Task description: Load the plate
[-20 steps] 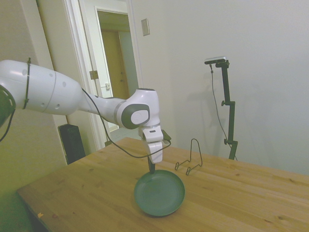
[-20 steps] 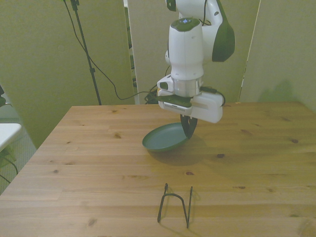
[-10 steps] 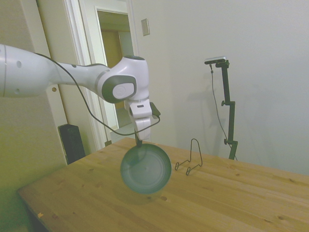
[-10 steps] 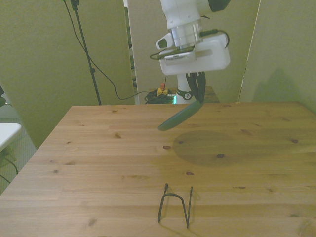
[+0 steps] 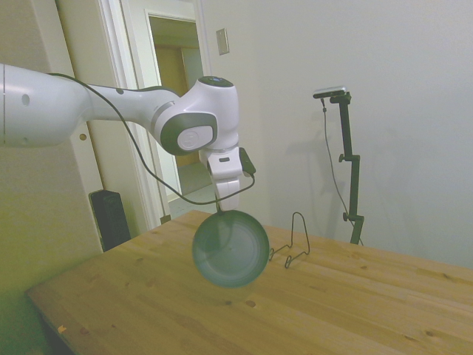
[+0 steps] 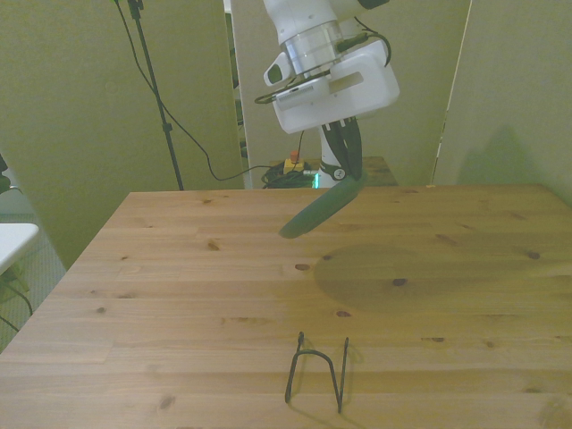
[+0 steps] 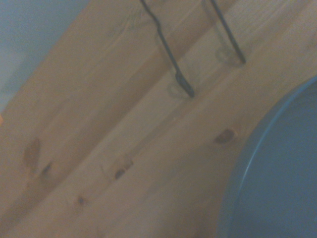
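The round dark green plate [image 5: 230, 248] hangs in the air well above the table, tilted at a slant, its face toward the side camera. My gripper [image 5: 220, 208] is shut on the plate's upper rim. In the front view the plate [image 6: 320, 213] shows edge-on as a slanted dark band below my gripper [image 6: 347, 174]. The wrist view holds a curved part of the plate [image 7: 282, 173] over the wooden boards. A thin black wire stand [image 5: 293, 242] stands on the table beyond the plate, apart from it; in the front view the wire stand [image 6: 318, 371] is near the front edge.
The wooden table [image 6: 179, 295] carries only the wire stand [image 7: 173, 64]. A doorway [image 5: 174, 111] and a dark speaker [image 5: 111, 217] stand behind the table in the side view. Cables hang behind the table's far edge in the front view.
The plate has gone from resting low at the table to hanging high in my gripper, tilted at a slant. In the last half second it shifted a little toward the wire stand.
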